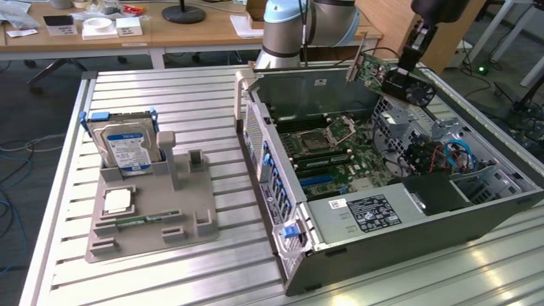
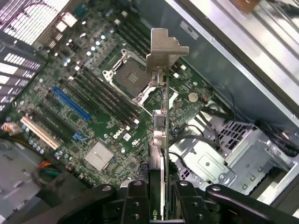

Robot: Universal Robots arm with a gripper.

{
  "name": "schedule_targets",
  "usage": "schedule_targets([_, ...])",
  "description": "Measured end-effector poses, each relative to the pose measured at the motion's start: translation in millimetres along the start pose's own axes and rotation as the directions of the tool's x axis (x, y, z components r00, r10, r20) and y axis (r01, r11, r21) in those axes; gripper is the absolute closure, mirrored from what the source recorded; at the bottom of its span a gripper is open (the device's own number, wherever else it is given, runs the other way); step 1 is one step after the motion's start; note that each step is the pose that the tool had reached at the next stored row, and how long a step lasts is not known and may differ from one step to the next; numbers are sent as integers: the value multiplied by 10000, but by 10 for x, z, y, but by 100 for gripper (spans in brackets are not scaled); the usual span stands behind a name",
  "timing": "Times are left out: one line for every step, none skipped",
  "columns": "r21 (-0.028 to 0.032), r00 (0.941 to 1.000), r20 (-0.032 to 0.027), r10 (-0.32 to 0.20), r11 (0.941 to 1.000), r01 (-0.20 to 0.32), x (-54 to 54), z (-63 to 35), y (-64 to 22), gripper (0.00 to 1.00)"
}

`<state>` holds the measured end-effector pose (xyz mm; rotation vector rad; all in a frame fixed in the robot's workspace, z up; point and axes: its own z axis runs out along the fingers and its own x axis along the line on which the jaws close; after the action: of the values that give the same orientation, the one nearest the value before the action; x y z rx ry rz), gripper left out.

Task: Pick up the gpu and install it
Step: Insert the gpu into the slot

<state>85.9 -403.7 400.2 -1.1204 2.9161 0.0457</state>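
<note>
The gpu point(image 1: 393, 78) hangs tilted in the air above the far side of the open computer case point(image 1: 281, 191). Its green board, black fan and silver end bracket point(image 1: 360, 56) are visible. My gripper point(image 1: 411, 56) is shut on the card's upper edge. In the wrist view the gpu point(image 2: 161, 135) appears edge-on between my black fingers point(image 2: 133, 198), with its silver bracket point(image 2: 164, 51) pointing away over the motherboard point(image 2: 107, 107). Below lie the CPU socket point(image 2: 127, 74) and a blue slot point(image 2: 70, 103).
A grey parts holder point(image 1: 153, 217) stands at the exterior view's left with a blue-labelled hard drive point(image 1: 127, 150), a processor point(image 1: 117, 202) and a RAM stick point(image 1: 140, 221). Inside the case are cables point(image 1: 450, 156) and a drive cage point(image 2: 210, 158). Desks stand behind the table.
</note>
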Motion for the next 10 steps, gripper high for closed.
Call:
schedule_targets([-5, 9998, -4, -196, 9998, 196, 0, 2, 0, 74])
schedule_targets([-10, 9993, -8, -376, 9993, 376, 0, 3, 0, 74])
schedule_targets([-14, 9985, -12, -554, 9985, 554, 0, 4, 0, 74])
schedule_targets([-19, 9973, -16, -740, 9973, 739, 0, 6, 0, 74])
schedule_targets([-24, 9958, -20, -916, 9958, 916, 0, 7, 0, 74])
schedule_targets([-28, 9940, -24, -1093, 9940, 1093, 0, 8, 0, 74])
schedule_targets([-33, 9919, -28, -1269, 9919, 1269, 0, 9, 0, 74])
schedule_targets([-37, 9895, -31, -1446, 9895, 1446, 0, 10, 0, 74])
schedule_targets([-43, 9867, -34, -1624, 9867, 1624, 0, 11, 0, 74])
schedule_targets([-48, 9837, -37, -1800, 9837, 1800, 0, 13, 0, 74])
